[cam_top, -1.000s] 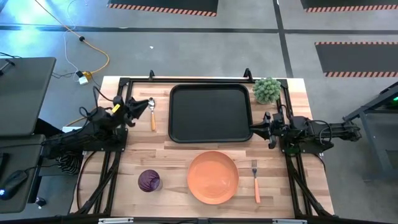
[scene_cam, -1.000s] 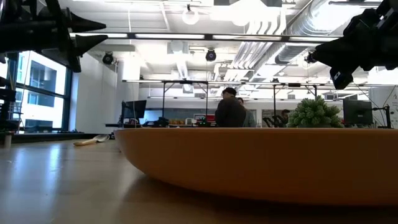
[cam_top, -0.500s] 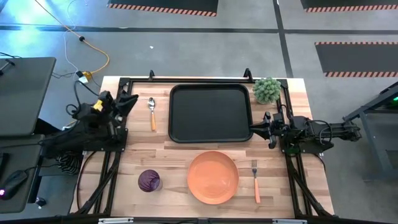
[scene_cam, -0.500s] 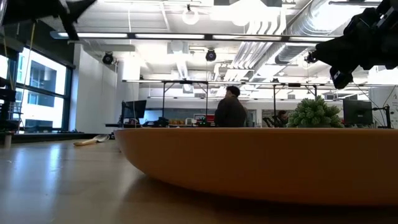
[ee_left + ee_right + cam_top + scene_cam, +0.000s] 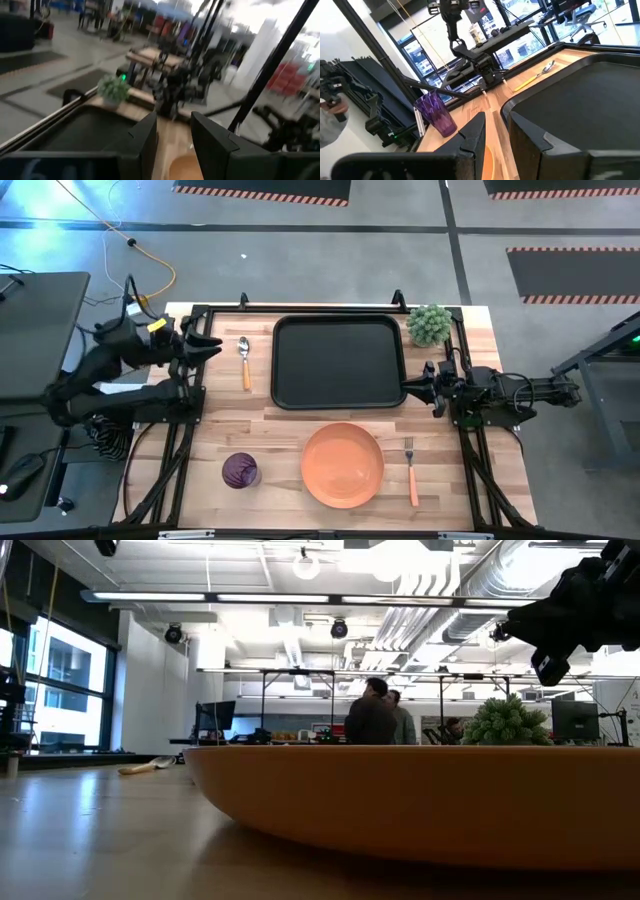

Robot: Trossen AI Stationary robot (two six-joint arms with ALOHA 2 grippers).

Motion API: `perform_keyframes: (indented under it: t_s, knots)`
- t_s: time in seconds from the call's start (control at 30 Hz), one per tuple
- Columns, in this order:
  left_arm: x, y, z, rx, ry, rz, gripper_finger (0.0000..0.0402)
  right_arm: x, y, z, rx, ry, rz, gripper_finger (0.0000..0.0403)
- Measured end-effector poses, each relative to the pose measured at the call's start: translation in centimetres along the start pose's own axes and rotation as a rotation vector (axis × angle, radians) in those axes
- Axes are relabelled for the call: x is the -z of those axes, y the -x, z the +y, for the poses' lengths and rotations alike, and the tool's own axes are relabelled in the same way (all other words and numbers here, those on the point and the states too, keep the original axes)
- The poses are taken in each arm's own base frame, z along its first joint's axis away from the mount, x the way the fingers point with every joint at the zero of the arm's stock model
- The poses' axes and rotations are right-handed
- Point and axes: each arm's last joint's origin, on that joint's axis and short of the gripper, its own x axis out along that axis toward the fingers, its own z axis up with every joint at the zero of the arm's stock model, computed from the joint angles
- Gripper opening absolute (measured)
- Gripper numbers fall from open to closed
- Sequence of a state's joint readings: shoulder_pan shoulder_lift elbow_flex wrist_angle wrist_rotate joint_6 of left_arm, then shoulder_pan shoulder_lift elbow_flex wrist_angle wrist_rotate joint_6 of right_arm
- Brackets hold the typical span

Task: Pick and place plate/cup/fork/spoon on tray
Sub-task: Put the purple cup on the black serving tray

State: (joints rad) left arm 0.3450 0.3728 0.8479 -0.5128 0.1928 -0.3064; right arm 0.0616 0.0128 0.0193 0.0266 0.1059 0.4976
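Plainly unmarked: orange plate (image 5: 343, 465), black tray (image 5: 339, 362).

table (image 5: 290, 430) — tray (image 5: 338, 362), plate (image 5: 343, 465), cup (image 5: 239, 471), cutlery

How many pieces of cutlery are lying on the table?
2. The spoon lies left of the black tray; the fork lies right of the orange plate. None seems hidden.

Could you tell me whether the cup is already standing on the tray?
No, the cup stands on the bare table, near its front edge, well apart from the tray.
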Motion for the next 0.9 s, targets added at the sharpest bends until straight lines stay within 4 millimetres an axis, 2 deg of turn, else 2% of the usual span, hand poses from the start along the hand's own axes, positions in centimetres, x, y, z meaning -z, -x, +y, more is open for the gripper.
perform_keyframes:
  t_s: [0.33, 0.63, 0.9]
  knots:
    - [-4.5, 0.3, -1.6, 0.001, 0.009, 0.186, 0.0110, 0.0, 0.0, 0.0, 0.000, 0.006, -0.001, 0.0076]
    - [-8.6, -0.4, -3.1, 0.086, -0.010, 0.214, 0.0110, 0.0, 0.0, 0.0, 0.000, 0.004, -0.002, 0.0076]
    - [-11.1, -0.1, -3.9, 0.056, -0.010, 0.337, 0.0110, -0.1, 0.0, -0.1, 0.038, 0.008, -0.022, 0.0076]
